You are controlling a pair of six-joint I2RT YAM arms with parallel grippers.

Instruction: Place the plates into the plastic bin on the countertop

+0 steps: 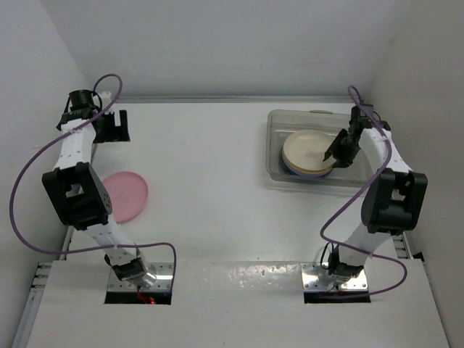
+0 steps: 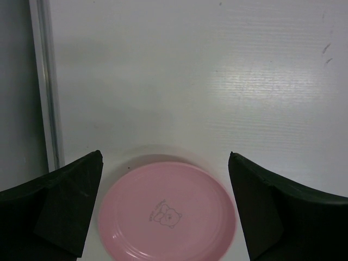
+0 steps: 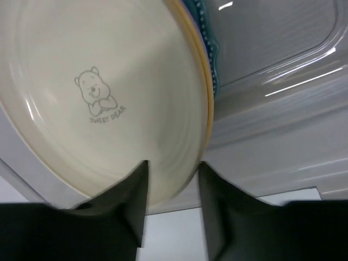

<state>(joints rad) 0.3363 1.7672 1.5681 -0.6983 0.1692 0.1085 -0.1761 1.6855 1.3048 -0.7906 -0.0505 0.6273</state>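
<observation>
A pink plate [image 1: 125,196] with a bear print lies flat on the white countertop [image 1: 210,159] at the left; it also shows in the left wrist view [image 2: 168,215]. My left gripper [image 1: 116,127] hangs well above it near the back left, open and empty [image 2: 165,154]. The clear plastic bin [image 1: 277,119] at the back right holds a stack of plates, with a cream plate [image 1: 308,151] on top. In the right wrist view the cream plate [image 3: 103,92] covers a yellow-orange rim [image 3: 208,109] and a teal scalloped rim [image 3: 210,49]. My right gripper [image 1: 328,156] is partly open at the cream plate's right edge [image 3: 173,163], holding nothing.
White walls close in the countertop at the left, back and right. The bin's clear wall [image 3: 272,65] lies beside the stack. A metal strip [image 2: 46,81] runs along the left wall. Purple cables loop off both arms.
</observation>
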